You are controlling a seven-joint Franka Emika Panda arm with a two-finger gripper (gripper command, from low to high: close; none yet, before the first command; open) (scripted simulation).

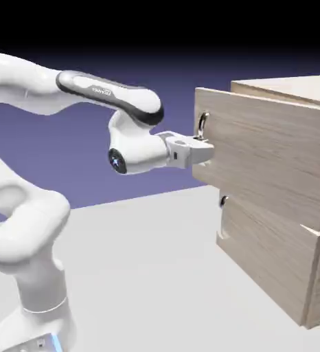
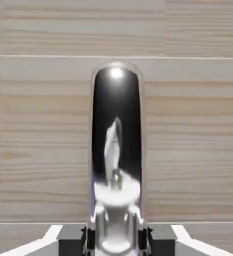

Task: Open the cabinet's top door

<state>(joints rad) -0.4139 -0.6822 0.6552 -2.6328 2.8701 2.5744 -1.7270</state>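
The light-wood cabinet [image 1: 312, 93] stands at the exterior view's right. Its top door [image 1: 272, 151] is the upper panel, and it juts out past the lower panel toward the arm. A shiny curved loop handle [image 1: 202, 124] sits at the door's near edge. My gripper [image 1: 202, 146] reaches level from the left and is shut on the lower part of that handle. In the hand view the shiny handle [image 2: 116, 125] rises large between the grey fingertips [image 2: 88, 239], with the door's wood [image 2: 193, 130] behind it. There my gripper [image 2: 116, 241] clamps the handle's base.
The lower panel [image 1: 266, 254] with its small dark knob [image 1: 222, 201] sits just under my hand. The grey table [image 1: 156, 275] spreads between the robot's base and the cabinet. The arm's elbow arches at the upper left.
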